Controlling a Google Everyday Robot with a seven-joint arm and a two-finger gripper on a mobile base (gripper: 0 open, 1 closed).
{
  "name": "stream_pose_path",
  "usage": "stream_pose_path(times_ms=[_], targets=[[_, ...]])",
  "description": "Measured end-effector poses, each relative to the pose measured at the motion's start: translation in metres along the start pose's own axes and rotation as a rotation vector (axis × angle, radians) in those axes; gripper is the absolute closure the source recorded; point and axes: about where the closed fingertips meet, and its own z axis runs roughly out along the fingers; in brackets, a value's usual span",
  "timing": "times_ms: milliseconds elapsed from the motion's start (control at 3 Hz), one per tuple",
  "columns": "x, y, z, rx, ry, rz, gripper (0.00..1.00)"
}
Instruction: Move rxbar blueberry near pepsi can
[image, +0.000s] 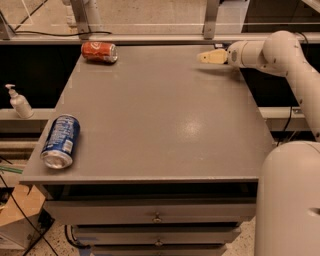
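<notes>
Nothing legible: white lettering on the pepsi can (60, 140) at 8 o'clock was unreadable; gripper (206, 56) sat at 1 o'clock.

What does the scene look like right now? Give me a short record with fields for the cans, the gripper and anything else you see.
table: grey top, drawers below
pepsi can: lying on its side at the table's front left corner, silver end toward the camera
red-orange can: lying on its side at the back left corner
gripper: at the back right of the table, pointing left, far from both cans
rxbar blueberry: partly visible just behind the gripper
pump bottle: upright on a ledge left of the table
</notes>
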Motion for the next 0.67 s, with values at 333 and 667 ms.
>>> stream_pose_path(times_ms=[333, 667], targets=[[0.0034, -0.0070, 0.0092, 0.020, 0.011, 0.010, 0.18], [0.0069, -0.0120, 0.0133, 0.037, 0.023, 0.014, 0.41]])
